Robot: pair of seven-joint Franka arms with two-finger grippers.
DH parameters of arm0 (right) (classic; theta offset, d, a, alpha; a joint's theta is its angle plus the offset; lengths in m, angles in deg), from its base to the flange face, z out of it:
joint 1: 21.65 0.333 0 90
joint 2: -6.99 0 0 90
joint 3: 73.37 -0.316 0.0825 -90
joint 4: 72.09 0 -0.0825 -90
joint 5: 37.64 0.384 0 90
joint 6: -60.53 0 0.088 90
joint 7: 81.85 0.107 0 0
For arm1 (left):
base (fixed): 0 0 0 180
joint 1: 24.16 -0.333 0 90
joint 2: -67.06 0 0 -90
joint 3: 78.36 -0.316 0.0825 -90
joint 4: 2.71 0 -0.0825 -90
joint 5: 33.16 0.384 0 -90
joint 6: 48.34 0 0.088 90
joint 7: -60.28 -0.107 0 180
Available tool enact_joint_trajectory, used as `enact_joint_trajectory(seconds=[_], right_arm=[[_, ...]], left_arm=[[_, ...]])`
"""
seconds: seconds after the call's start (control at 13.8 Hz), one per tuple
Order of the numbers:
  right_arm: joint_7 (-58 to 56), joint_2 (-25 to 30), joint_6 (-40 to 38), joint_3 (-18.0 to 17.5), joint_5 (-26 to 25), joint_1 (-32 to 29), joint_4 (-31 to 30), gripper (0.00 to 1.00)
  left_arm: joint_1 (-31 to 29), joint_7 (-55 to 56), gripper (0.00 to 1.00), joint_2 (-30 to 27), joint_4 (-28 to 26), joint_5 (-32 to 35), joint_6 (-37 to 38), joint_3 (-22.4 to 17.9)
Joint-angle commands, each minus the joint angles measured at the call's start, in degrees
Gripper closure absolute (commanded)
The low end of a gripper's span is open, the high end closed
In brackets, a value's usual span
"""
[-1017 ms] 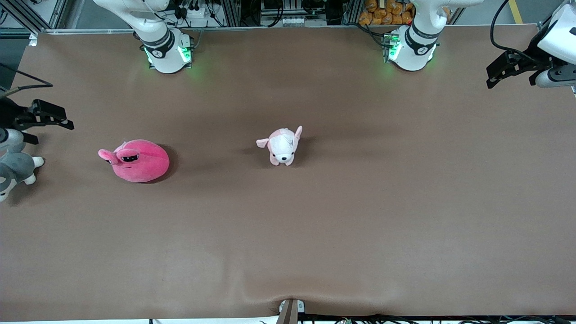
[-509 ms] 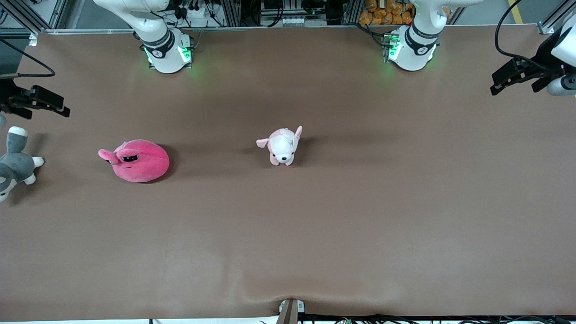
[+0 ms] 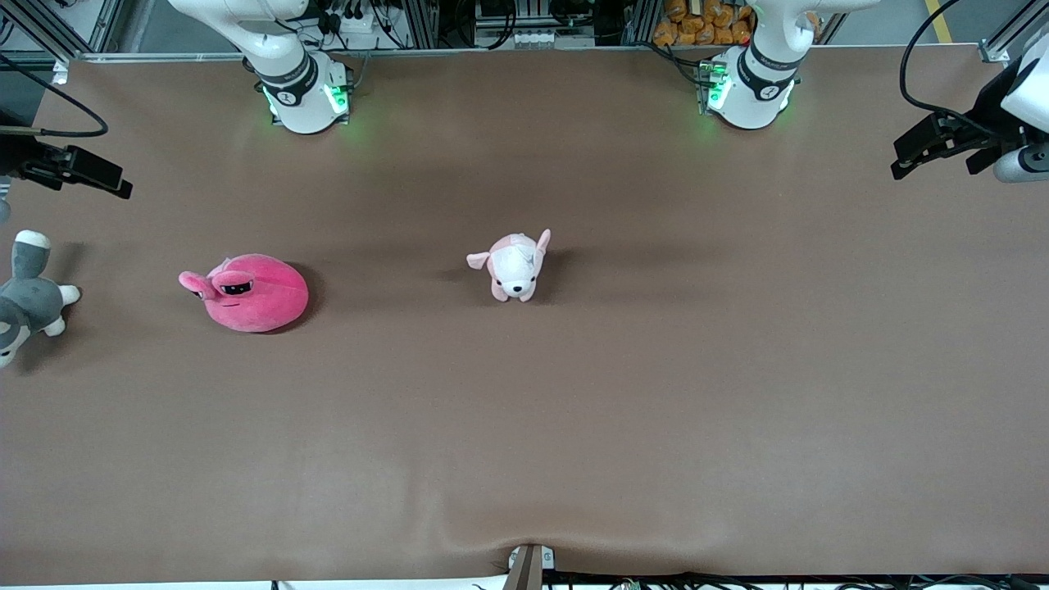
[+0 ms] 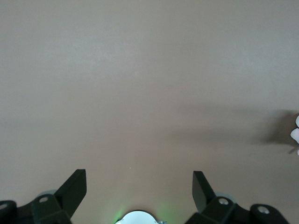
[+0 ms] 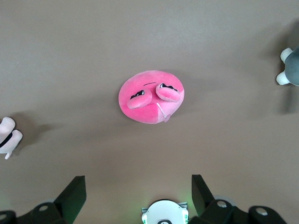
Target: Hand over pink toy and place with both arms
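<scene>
The pink toy [image 3: 246, 293], a hot-pink round plush with bulging half-lidded eyes, lies on the brown table toward the right arm's end. In the right wrist view the pink toy [image 5: 150, 96] sits well clear of the fingers. My right gripper [image 3: 102, 176] hangs open and empty over the table edge at that end; the right wrist view shows this gripper [image 5: 138, 184] with its jaws spread wide. My left gripper [image 3: 918, 152] hovers open over the left arm's end. In the left wrist view the left gripper [image 4: 139, 179] has only bare table between its fingers.
A pale pink-and-white puppy plush [image 3: 512, 266] stands near the table's middle. A grey-and-white plush animal [image 3: 24, 299] lies at the edge on the right arm's end, beside the pink toy. The brown table cover [image 3: 574, 426] is smooth at the front edge.
My right gripper has drawn off from above the grey-and-white plush toward the base side of the table. My left gripper has shifted slightly. The toys have not moved.
</scene>
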Motion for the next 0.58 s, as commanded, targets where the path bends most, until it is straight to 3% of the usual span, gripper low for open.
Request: enact_joint_trajectory(seconds=[0.0, 0.51], right_arm=[[0.1, 0.1, -0.1, 1.6, 1.1, 0.6, 0.8, 0.0], [-4.4, -0.3, 1.7, 1.8, 0.5, 0.7, 0.8, 0.0]], left_arm=[[-0.2, 0.1, 0.0, 0.5, 1.3, -1.3, 0.7, 0.0], [0.2, 0.1, 0.0, 0.5, 1.4, -1.3, 0.8, 0.3]])
